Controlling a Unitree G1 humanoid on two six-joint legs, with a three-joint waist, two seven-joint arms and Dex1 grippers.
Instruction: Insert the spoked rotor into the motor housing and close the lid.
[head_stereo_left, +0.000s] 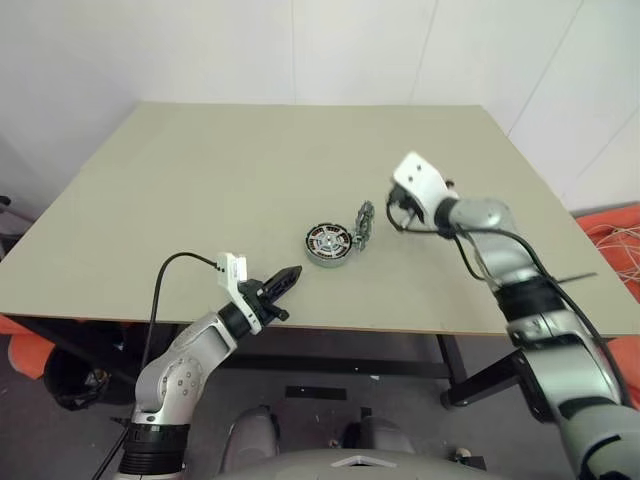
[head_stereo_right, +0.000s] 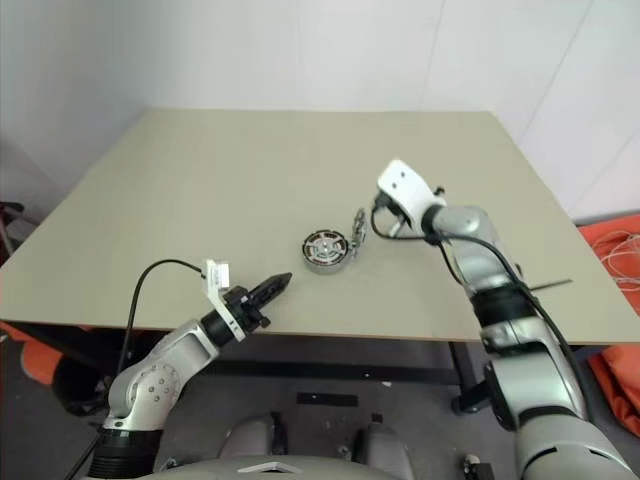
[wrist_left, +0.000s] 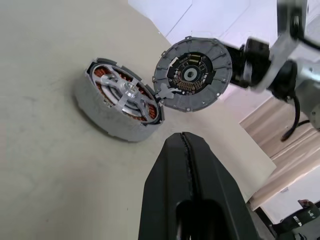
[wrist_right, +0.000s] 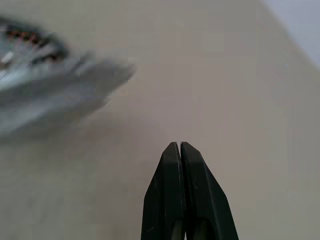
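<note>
The motor housing (head_stereo_left: 328, 244) lies flat at the table's middle, its copper windings visible. Inside it sits the spoked rotor (wrist_left: 126, 95), silver spokes over the windings. The lid (wrist_left: 193, 73), a grey disc with dark patches, stands nearly on edge and touches the housing's right rim (head_stereo_left: 363, 226). My right gripper (head_stereo_left: 396, 212) hovers just right of the lid, shut on nothing and apart from it; its black fingertips (wrist_right: 172, 150) are pressed together. My left gripper (head_stereo_left: 296, 272) is shut and empty near the front edge, pointing at the housing from a hand's width away.
The beige table (head_stereo_left: 200, 180) reaches far behind and to both sides of the parts. Its front edge (head_stereo_left: 380, 327) runs just below my left gripper. Orange fabric (head_stereo_left: 615, 235) lies on the floor past the table's right side.
</note>
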